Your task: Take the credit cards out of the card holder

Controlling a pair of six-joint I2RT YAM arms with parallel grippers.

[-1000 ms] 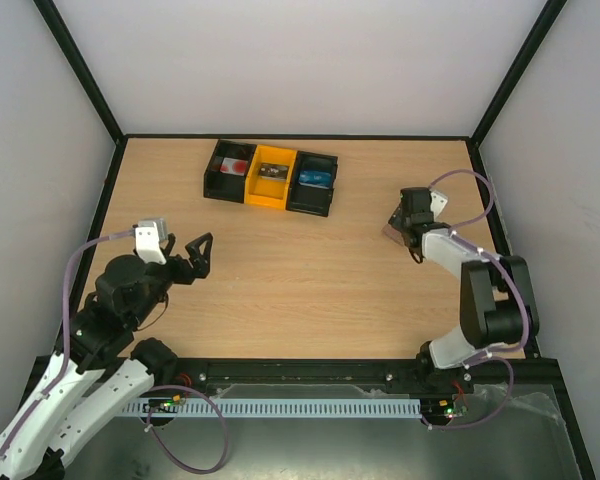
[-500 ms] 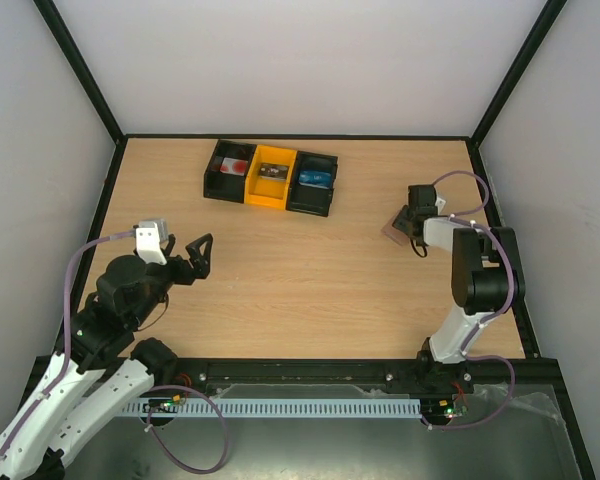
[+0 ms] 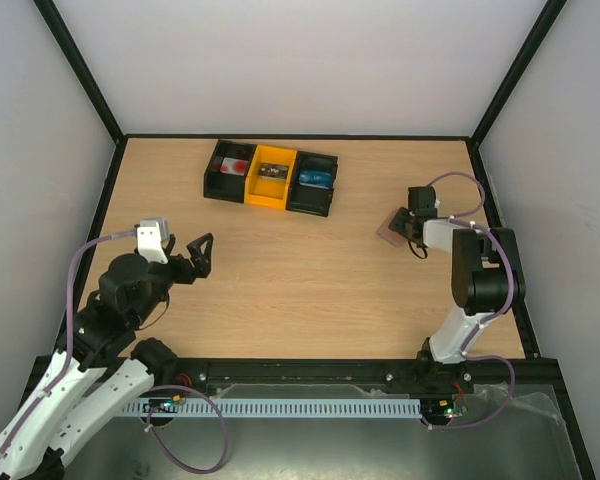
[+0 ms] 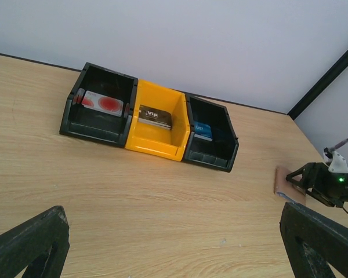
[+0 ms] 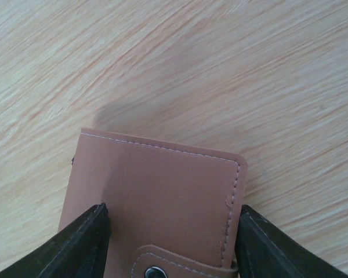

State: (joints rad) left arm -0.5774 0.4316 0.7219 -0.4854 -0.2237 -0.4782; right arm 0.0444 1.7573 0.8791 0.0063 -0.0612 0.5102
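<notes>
Brown leather card holder flat on tabletop, far right side, right claw over it
Its fingers sit at the right edge and over the face, inside the left edge, real clamp unclear, cannot tell; snap tab shut and cut off by frame, inside hidden; left claw wide, holding nothing; only legible text: "VIP" on dark card in yellow bin
</notes>
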